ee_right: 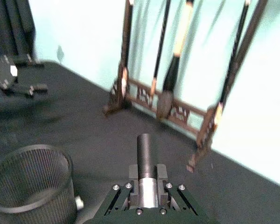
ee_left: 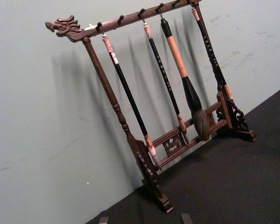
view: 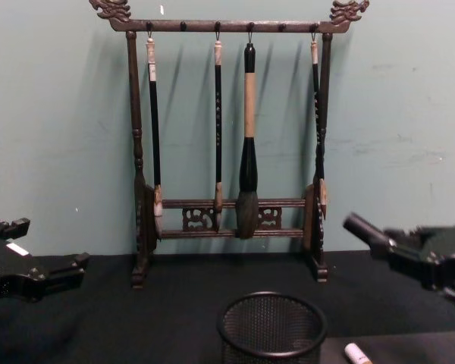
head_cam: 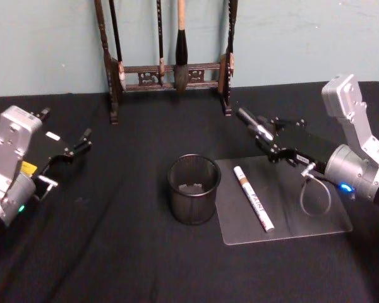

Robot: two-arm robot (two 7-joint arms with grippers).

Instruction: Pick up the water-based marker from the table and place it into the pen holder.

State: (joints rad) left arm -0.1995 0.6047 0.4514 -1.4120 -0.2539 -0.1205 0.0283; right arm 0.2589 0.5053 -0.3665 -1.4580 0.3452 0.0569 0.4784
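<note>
R gripper [head_cam: 268,134] raised, clamped on dark pen [head_cam: 249,120], prob. marker, L gripper [head_cam: 66,126] parked left, jaws apart

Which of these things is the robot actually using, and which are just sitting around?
In use: dark marker held by the right gripper; pen holder.
Lying about: white marker, clear mat under it, brush rack. Idle: left gripper, open, at the left.

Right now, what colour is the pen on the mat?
The pen is white with a brown band; head view.
</note>
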